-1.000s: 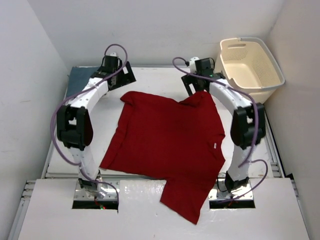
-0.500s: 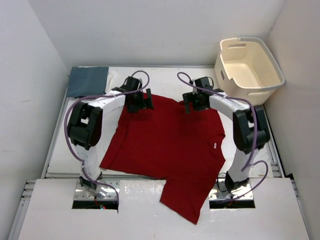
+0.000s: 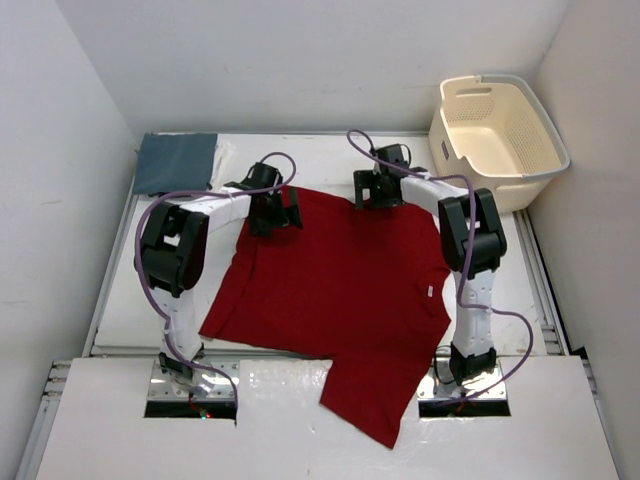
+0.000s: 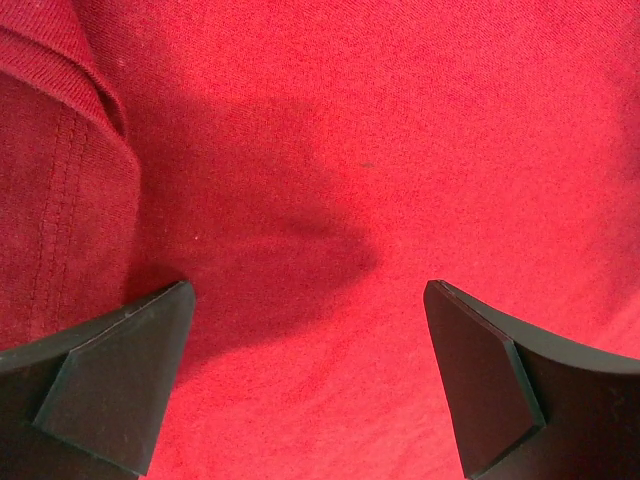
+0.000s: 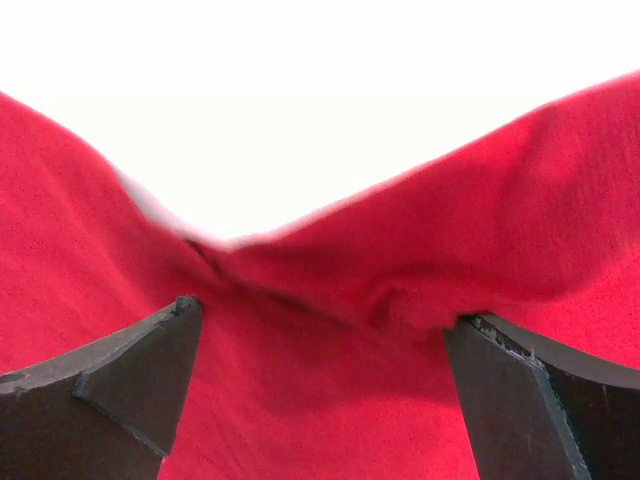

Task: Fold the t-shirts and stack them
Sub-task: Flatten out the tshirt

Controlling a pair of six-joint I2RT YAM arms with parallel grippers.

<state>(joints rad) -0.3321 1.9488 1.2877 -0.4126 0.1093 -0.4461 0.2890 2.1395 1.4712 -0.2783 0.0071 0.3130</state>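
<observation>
The red t-shirt [image 3: 340,290] lies spread on the white table, one part hanging over the near edge. My left gripper [image 3: 275,212] is open, low over the shirt's far left part. In the left wrist view [image 4: 305,370] its fingers [image 4: 110,385] are wide apart over flat red cloth [image 4: 400,150], with a folded hem at upper left. My right gripper [image 3: 378,190] is open at the shirt's far edge. In the right wrist view [image 5: 320,385] it straddles a bunched fold of red cloth [image 5: 420,290]. The blue-grey shirt [image 3: 175,162] lies folded at the far left corner. The white shirt is out of view.
A cream perforated laundry basket [image 3: 497,125] stands at the far right corner, looking empty. Bare white table [image 5: 320,110] shows just beyond the shirt's far edge. Walls close the table in on the left, back and right.
My left gripper has come from the far left corner down onto the shirt's far left part. My right gripper has shifted left along the far edge. The shirt's far edge now lies flatter.
</observation>
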